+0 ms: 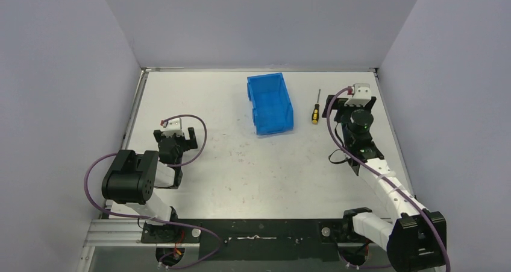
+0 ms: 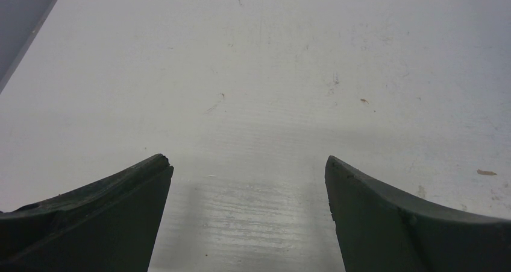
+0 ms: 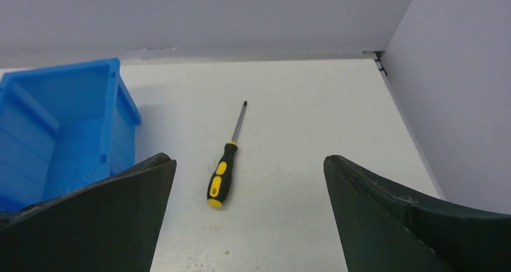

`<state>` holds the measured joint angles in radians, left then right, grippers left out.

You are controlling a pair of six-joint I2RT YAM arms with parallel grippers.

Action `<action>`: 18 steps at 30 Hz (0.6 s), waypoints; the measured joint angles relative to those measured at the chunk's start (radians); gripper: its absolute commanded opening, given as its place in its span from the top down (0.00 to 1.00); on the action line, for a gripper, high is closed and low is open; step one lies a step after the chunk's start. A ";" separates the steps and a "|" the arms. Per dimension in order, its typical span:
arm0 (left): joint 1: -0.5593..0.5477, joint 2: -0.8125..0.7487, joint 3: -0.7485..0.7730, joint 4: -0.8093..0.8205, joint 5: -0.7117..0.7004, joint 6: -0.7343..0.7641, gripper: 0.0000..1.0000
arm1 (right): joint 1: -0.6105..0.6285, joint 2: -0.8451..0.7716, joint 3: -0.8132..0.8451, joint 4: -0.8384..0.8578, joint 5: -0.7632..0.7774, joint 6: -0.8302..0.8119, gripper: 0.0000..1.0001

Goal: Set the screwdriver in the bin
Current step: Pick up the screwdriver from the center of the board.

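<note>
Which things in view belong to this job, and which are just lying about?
Job:
- screwdriver, flat on the table, right of the bin
- bin, open top up
- right end effector, open, facing the screwdriver

Not the job:
- left end effector, open over bare table
- no other loose item shows

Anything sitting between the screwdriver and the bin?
Nothing: only bare table separates the screwdriver from the bin, as the right wrist and top external views show.
</note>
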<state>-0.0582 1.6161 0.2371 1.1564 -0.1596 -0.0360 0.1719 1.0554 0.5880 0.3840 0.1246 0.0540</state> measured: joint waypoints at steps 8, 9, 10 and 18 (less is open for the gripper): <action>0.000 0.000 0.000 0.000 0.000 0.000 0.03 | 0.000 0.002 0.285 -0.268 0.003 0.030 0.00; 0.000 0.000 0.000 0.000 0.000 0.000 0.03 | 0.000 0.005 0.315 -0.294 0.003 0.029 0.00; 0.000 0.000 0.000 0.000 0.000 0.000 0.03 | 0.000 0.011 0.352 -0.322 0.003 0.028 0.00; 0.000 0.000 0.000 0.000 0.000 0.000 0.03 | -0.001 0.090 0.582 -0.497 -0.002 -0.006 0.00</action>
<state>-0.0582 1.6161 0.2371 1.1561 -0.1596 -0.0360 0.1711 1.1450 1.1698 -0.1127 0.1230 0.0483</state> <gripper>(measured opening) 0.971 0.999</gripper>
